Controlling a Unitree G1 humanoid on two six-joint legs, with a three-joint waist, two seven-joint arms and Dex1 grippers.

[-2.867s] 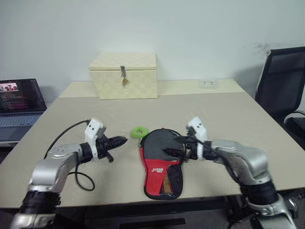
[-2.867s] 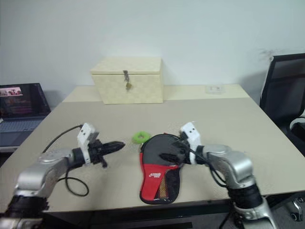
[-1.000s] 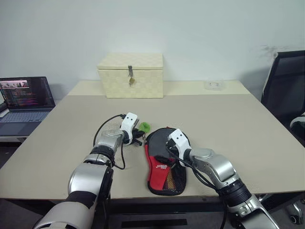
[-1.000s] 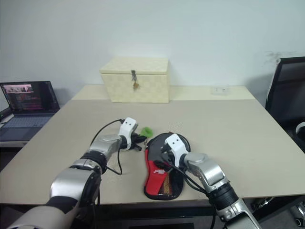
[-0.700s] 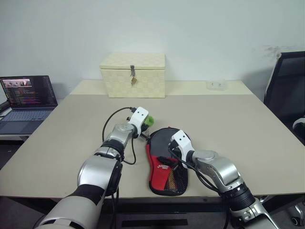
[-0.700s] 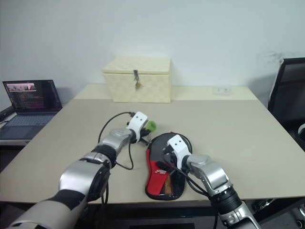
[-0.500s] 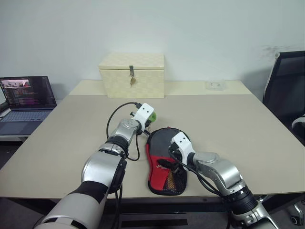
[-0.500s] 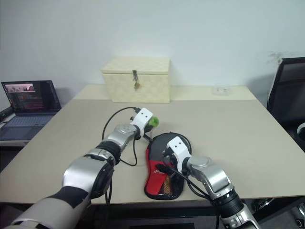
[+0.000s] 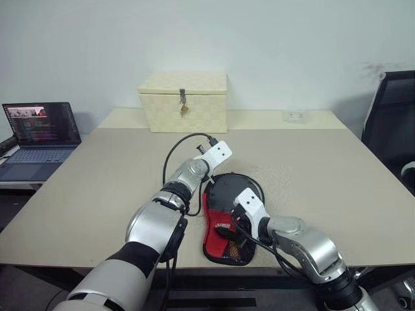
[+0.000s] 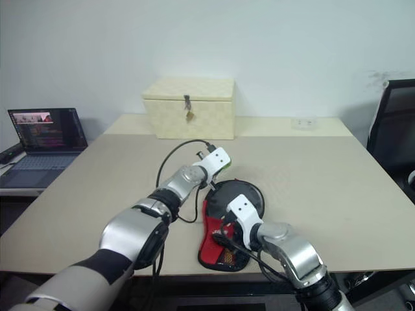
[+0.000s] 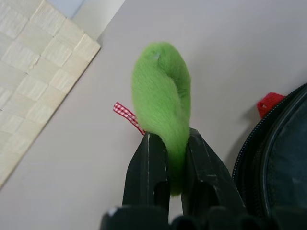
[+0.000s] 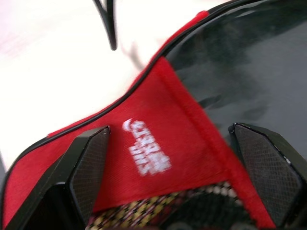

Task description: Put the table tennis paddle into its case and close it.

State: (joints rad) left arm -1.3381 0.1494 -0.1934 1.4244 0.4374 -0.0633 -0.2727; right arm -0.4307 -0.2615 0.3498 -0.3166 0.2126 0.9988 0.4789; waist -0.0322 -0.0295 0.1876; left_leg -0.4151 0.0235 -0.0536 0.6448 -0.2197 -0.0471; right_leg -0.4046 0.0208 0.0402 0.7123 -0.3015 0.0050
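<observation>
The case (image 9: 219,223) lies flat on the table, its round black end away from me and its red logo panel and mesh toward me. My right gripper (image 12: 175,163) is open just over the red panel (image 12: 158,143), one finger on either side of the white logo. My left gripper (image 11: 168,143) is shut on a fuzzy green ring (image 11: 163,91) with a small red checked tag, held in the air by the case's zipped round edge (image 11: 249,158). The paddle is hidden; I cannot tell it apart from the case's black face.
A cream woven box (image 9: 183,102) with a metal latch stands at the back of the table (image 9: 324,168). A small white item (image 9: 297,116) lies at the back right. An open laptop (image 9: 40,129) is off to the left and a black chair (image 9: 392,123) to the right.
My left arm has swung right and up with the green ring and rolled its wrist, ending by the case's round end. My right gripper has drawn back toward the case's near end, still open.
</observation>
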